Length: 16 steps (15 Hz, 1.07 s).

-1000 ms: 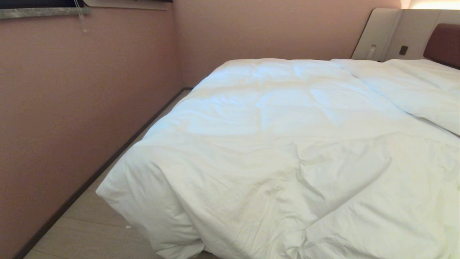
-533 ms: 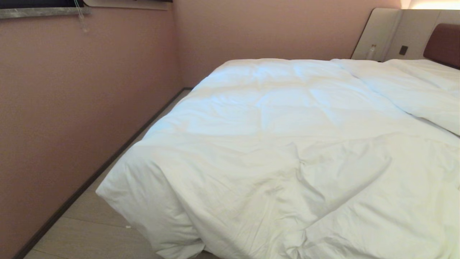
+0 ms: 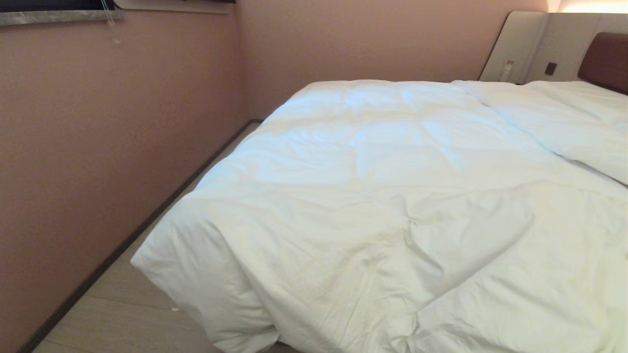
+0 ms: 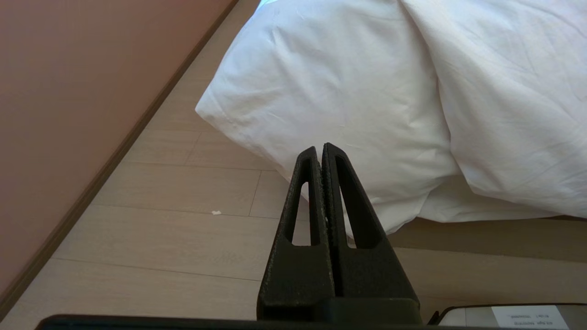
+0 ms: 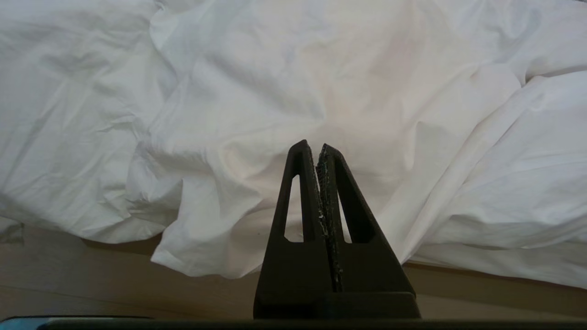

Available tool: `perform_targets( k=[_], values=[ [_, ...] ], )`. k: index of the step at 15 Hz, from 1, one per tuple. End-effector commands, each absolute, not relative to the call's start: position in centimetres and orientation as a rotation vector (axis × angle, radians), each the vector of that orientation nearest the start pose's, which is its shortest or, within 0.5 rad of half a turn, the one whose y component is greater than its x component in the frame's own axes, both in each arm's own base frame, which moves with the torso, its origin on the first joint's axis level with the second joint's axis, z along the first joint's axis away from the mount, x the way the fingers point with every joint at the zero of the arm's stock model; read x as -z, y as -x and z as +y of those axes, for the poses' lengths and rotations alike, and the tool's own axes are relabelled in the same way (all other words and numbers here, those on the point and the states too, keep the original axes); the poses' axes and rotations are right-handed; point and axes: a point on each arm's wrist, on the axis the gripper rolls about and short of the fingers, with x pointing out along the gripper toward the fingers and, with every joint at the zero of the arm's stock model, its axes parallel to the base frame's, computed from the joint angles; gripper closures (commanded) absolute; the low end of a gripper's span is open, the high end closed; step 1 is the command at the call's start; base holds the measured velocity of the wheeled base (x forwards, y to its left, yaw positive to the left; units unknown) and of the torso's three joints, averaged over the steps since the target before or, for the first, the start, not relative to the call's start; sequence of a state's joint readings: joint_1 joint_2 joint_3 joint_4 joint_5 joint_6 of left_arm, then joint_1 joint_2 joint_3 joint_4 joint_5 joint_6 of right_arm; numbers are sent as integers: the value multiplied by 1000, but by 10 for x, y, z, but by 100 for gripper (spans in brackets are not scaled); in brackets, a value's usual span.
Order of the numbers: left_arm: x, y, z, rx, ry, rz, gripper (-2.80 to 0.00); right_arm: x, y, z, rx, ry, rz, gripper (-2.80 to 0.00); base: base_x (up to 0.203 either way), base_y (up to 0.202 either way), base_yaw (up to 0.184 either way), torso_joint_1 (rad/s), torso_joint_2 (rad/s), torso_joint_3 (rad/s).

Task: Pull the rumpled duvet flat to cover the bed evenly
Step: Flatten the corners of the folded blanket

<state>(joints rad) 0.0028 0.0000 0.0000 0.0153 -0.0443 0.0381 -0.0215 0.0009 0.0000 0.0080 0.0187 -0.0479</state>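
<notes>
we see the duvet (image 3: 392, 196) lying over the bed (image 3: 607, 56), reaching from the pillows (image 3: 564, 117) near the headboard down past the foot edge, where it bunches in deep folds and hangs toward the floor (image 3: 122, 318). its long axis runs from the headboard toward us, and the rumpled part sits at the near foot edge. neither of our arms shows in the head view. our left gripper (image 4: 319, 149) has its fingers pressed together and holds nothing; it sits low over the floor, pointing at the duvet's left foot corner (image 4: 215, 107), which juts out past the bed just ahead of the tips. our right gripper (image 5: 314, 145) also has its fingers together and empty, aimed at the crumpled hanging hem (image 5: 192, 256) near the middle of the foot edge, with the cloth directly in front of it and just above the floor. we judge the smoothing is not yet begun: the hem lies ahead of both grippers, the right one seems the nearer to the bunched folds, and either must first spread its fingers before it can take hold of the edge.
</notes>
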Motion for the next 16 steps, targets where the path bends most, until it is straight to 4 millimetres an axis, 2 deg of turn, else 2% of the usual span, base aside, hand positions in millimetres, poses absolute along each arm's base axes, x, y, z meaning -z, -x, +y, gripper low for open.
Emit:
perform_targets(
  k=[1, 12, 14, 16],
  values=[
    [-74, 23, -1, 42, -38, 15, 0, -75, 23, 1, 3, 29, 3, 0, 0, 0, 0, 0, 0, 0],
    [-76, 23, -1, 17, 23, -4, 0, -75, 23, 1, 3, 29, 3, 0, 0, 0, 0, 0, 0, 0],
    [-88, 26, -1, 22, 68, -53, 0, -75, 23, 1, 3, 29, 3, 0, 0, 0, 0, 0, 0, 0],
    [-125, 33, -1, 56, 211, -82, 0, -75, 23, 1, 3, 29, 3, 0, 0, 0, 0, 0, 0, 0]
  ],
)
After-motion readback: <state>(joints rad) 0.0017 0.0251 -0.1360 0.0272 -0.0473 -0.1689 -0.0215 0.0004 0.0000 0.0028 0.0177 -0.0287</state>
